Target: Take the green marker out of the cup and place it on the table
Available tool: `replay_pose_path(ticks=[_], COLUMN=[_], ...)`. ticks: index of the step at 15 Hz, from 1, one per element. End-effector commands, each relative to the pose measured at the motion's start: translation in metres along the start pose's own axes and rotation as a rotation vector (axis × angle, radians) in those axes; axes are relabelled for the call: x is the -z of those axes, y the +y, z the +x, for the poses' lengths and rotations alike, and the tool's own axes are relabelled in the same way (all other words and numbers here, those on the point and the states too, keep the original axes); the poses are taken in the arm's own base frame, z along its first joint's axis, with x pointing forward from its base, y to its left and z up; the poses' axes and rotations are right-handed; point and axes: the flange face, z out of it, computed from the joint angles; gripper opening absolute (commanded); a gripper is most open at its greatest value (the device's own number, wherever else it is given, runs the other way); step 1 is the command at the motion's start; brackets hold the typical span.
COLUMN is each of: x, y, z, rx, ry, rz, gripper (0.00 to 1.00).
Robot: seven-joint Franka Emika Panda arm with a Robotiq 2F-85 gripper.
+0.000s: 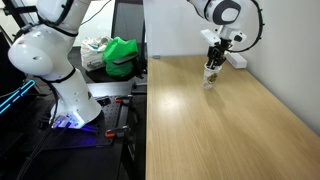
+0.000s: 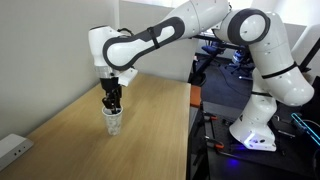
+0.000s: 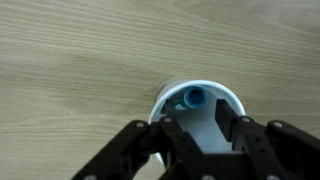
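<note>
Currently reaching into the white cup (image 3: 222, 101) — gripper (image 3: 206, 122) fingers spread apart, holding nothing — blue-tipped marker (image 3: 193, 97) standing inside it.

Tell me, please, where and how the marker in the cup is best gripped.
Grip the marker by its top end, probably coming straight down from above: it stands roughly upright in the cup, by the rim, so only that end is exposed.
</note>
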Motion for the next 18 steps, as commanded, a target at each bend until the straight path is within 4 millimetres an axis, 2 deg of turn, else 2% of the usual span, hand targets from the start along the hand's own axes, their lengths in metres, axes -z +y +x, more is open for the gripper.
replay_pose_path(ticks=[1,3,4,5,6,7,8,10,12,18], x=[0.0035,0.0025,0.0027,0.0028,0.0031,0.0033,0.0037,0.0044,0.0058,0.0084], y=[-0.0002,0.0002,0.0,-0.0001,-0.0003,-0.0003,-0.0006,-0.0008,-0.0011,-0.0007], z=[0.006,0.0073,0.008,0.0086,0.0095,0.0101,0.0109,0.012,0.0134,0.0156], rx=[-0.017,-0.016,-0.015,-0.016,-0.016,-0.015,-0.015,-0.014,-0.014,-0.015], ry=[-0.027,-0.032,-0.035,-0.036,-0.036,-0.037,-0.035,-0.035,-0.03,-0.027], rz=[-0.02,-0.02,-0.02,-0.021,-0.02,-0.02,-0.02,-0.02,-0.02,-0.019], gripper=[0.46,0.46,0.39,0.38,0.24,0.22,0.13,0.05,0.0,0.0])
